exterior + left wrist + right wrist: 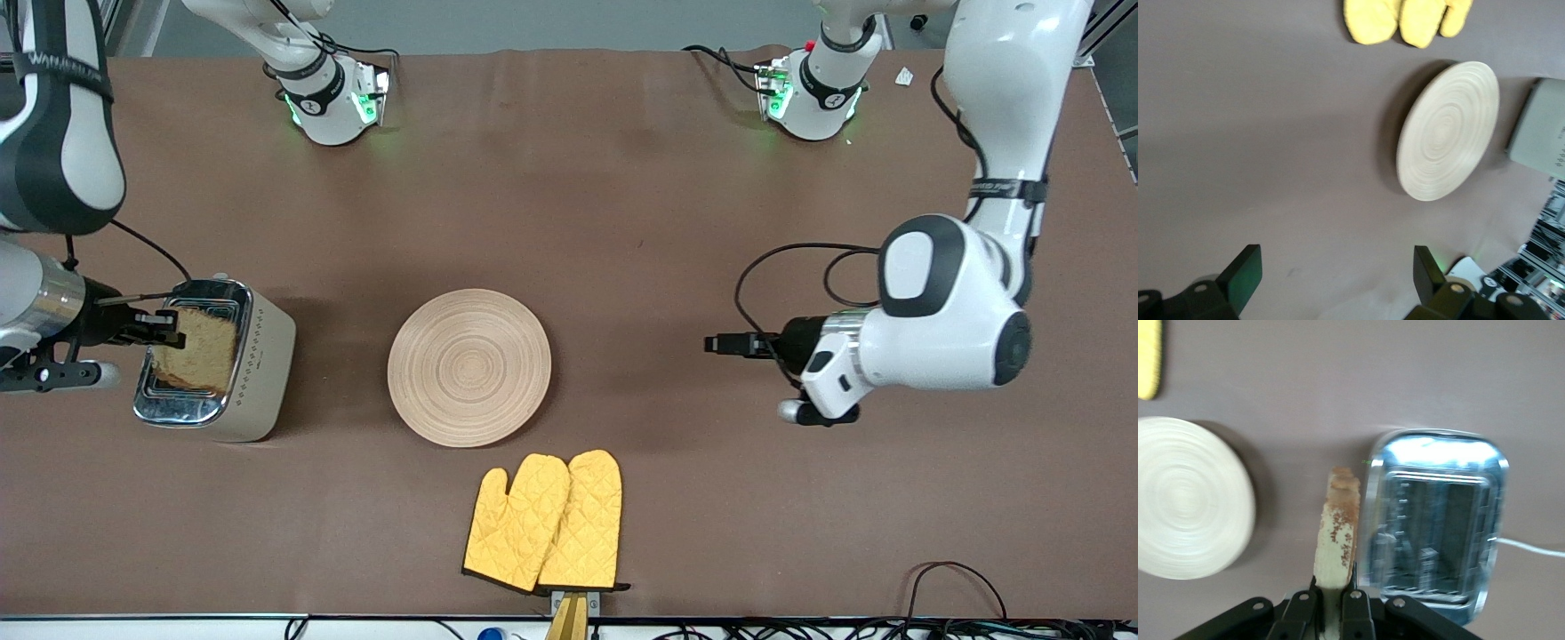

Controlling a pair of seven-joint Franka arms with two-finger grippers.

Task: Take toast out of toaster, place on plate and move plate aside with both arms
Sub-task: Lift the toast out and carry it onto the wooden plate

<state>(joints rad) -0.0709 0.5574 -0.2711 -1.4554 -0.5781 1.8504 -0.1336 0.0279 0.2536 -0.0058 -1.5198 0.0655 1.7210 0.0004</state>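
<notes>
My right gripper (169, 331) is shut on the toast (200, 351), a brown speckled slice held on edge over the silver toaster (258, 364). In the right wrist view the toast (1337, 527) stands pinched between the fingers of the right gripper (1333, 603), and both slots of the toaster (1431, 527) show empty. The round wooden plate (469, 366) lies flat mid-table with nothing on it. My left gripper (725, 344) hovers open over bare table toward the left arm's end, pointing at the plate (1448, 130); nothing lies between the fingers of the left gripper (1338, 263).
Two yellow quilted oven mitts (544, 523) lie nearer the front camera than the plate, close to the table edge. The toaster stands at the right arm's end. Both arm bases (333, 98) stand along the farthest edge of the brown table.
</notes>
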